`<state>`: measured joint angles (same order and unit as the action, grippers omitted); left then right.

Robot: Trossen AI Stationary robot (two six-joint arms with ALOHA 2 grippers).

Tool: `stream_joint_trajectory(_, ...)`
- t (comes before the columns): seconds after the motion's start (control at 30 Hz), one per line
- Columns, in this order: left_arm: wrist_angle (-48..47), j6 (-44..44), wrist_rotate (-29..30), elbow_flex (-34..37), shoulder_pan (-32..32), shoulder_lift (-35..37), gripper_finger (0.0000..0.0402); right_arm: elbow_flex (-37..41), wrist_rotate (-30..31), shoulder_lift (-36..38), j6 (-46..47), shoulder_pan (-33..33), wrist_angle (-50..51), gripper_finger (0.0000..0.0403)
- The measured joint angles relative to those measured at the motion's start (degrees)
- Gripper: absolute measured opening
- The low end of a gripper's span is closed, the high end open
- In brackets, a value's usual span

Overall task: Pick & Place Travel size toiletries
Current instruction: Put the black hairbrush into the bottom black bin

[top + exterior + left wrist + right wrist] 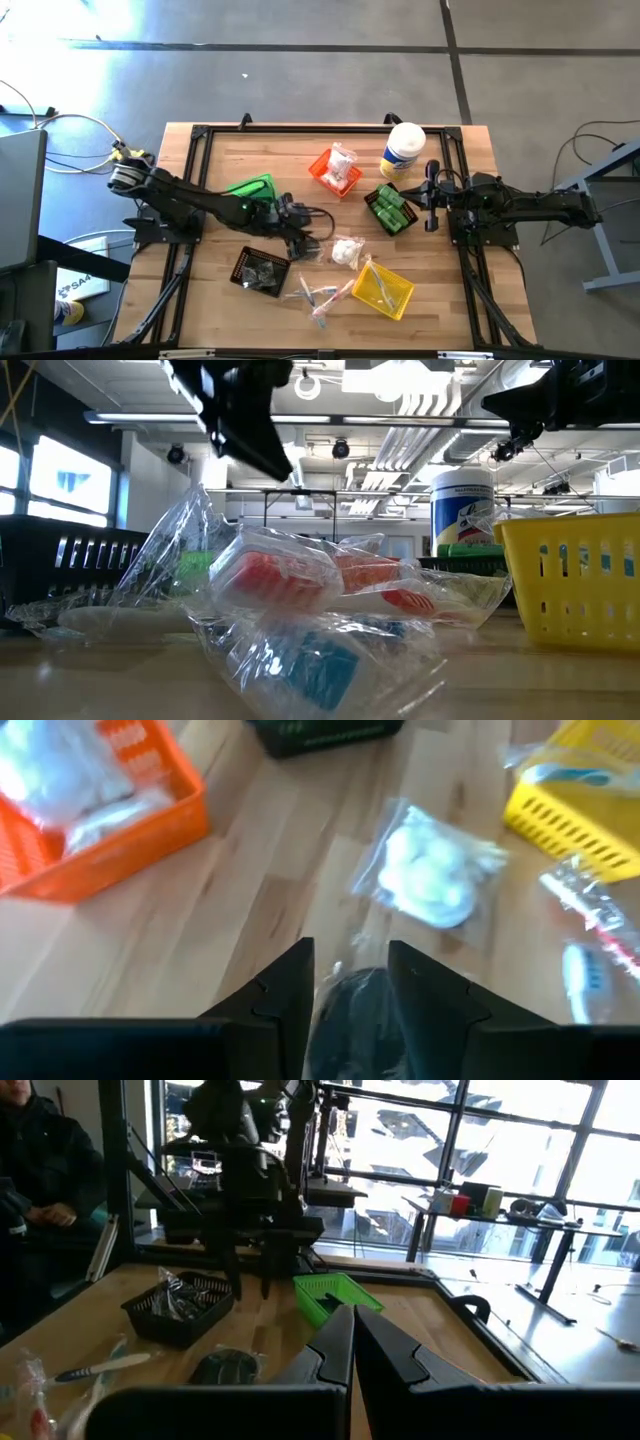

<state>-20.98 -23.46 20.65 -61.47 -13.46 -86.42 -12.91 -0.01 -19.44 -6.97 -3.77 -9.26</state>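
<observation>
The left claw (350, 982) hangs released just above a dark wrapped piece (357, 1015). A white packet (430, 875) lies near. The right claw (352, 1342) waits clenched.

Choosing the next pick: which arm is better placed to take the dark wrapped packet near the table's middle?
Left: the left gripper hangs open just above the dark packet, while the right gripper sits shut near the table's right side.
</observation>
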Motion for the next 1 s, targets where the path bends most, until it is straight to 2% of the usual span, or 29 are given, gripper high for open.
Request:
stream_joint_trajectory(0.17,-4.1,0.2,5.3,-8.0,-3.8,-4.1,0.0126,0.0,0.0,0.0,-2.7,0.0,-3.7,0.0005)
stream_joint_trajectory(0.27,-4.8,-0.6,9.5,-10.7,-6.0,-5.9,0.0126,0.0,0.0,0.0,-2.7,0.0,-5.0,0.0005)
stream_joint_trajectory(0.43,-4.7,-3.6,13.1,-12.6,-8.5,-8.4,0.0126,0.0,0.0,0.0,-2.6,0.0,-4.7,0.0005)
stream_joint_trajectory(0.73,-4.6,-12.9,14.1,-15.5,-11.2,-14.1,0.0126,0.0,0.0,0.0,-2.5,0.0,-4.5,0.0005)
stream_joint_trajectory(1.0,-8.2,-16.2,11.7,-24.1,-11.8,-22.4,0.0126,0.0,-0.2,0.0,-1.8,0.0,-3.0,0.0005)
